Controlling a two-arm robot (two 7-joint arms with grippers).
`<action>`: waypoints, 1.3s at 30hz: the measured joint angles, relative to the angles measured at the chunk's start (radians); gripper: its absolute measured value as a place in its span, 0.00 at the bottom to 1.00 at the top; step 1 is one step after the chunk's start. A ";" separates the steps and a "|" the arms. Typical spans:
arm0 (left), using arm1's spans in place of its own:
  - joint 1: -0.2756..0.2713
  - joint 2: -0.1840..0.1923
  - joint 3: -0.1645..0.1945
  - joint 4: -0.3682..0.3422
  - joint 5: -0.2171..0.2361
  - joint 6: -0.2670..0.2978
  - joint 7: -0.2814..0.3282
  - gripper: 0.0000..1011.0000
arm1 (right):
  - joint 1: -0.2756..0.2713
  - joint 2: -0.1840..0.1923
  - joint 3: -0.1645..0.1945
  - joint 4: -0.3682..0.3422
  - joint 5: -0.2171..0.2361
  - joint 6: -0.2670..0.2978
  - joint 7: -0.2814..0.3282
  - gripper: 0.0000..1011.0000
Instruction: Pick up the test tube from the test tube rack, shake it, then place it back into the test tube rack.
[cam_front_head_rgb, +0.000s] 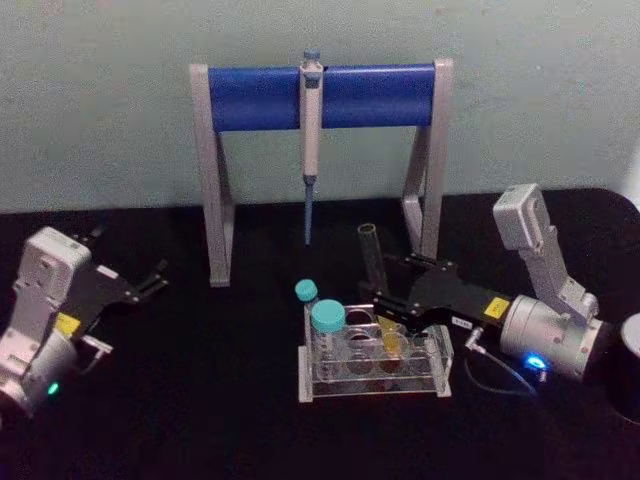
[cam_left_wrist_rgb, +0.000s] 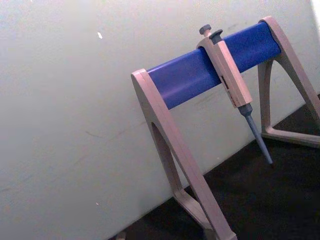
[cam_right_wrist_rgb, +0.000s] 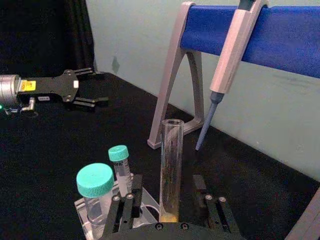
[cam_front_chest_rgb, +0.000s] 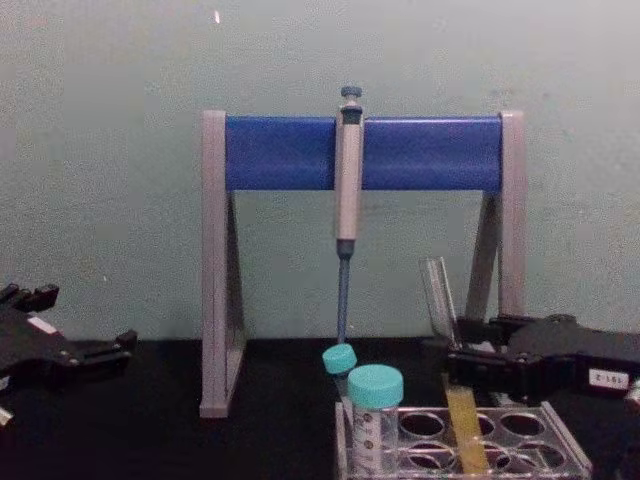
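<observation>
A: Where is the test tube (cam_front_head_rgb: 378, 290) sitting?

B: In the test tube rack (cam_front_head_rgb: 375, 362), in a hole on the rack's right half. From the head camera it leans back and to the left, with yellow-orange liquid at the bottom. The right end effector (cam_front_head_rgb: 385, 310) reaches in from the right, level with the tube's middle.

A: Is it gripping the tube?

B: The right wrist camera answers that best: the test tube (cam_right_wrist_rgb: 170, 170) stands between the two fingers (cam_right_wrist_rgb: 125, 210), with a gap showing on each side, so the end effector is open around it and not clamped. The chest camera shows the tube (cam_front_chest_rgb: 450, 380) from the side, tilted, with the dark fingers crossing in front of it just above the rack (cam_front_chest_rgb: 480, 440).

A: And the left arm?

B: Parked at the left of the black bench (cam_front_head_rgb: 200, 400), well apart from the rack. Its end effector (cam_front_head_rgb: 155, 277) is spread open; the right wrist camera catches it too (cam_right_wrist_rgb: 92, 87).

A: Anything else around?

B: Two teal-capped tubes (cam_front_head_rgb: 327, 318) in the rack's left end, and behind it a grey-and-blue pipette stand (cam_front_head_rgb: 320, 95) with a pipette (cam_front_head_rgb: 311, 140) hanging from the bar. The left wrist camera looks at that stand (cam_left_wrist_rgb: 200, 75) and pipette (cam_left_wrist_rgb: 232, 80) against the wall
</observation>
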 joint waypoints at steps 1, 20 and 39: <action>0.000 0.000 0.000 0.000 0.000 0.000 0.000 0.99 | 0.000 0.000 0.000 0.000 0.000 0.000 0.000 0.64; 0.000 0.000 0.000 0.000 0.000 0.000 0.000 0.99 | -0.008 0.000 0.005 -0.012 -0.003 -0.013 -0.017 0.99; 0.000 0.000 0.000 0.000 0.000 0.000 0.000 0.99 | -0.163 -0.026 0.194 -0.197 0.000 -0.136 -0.224 0.99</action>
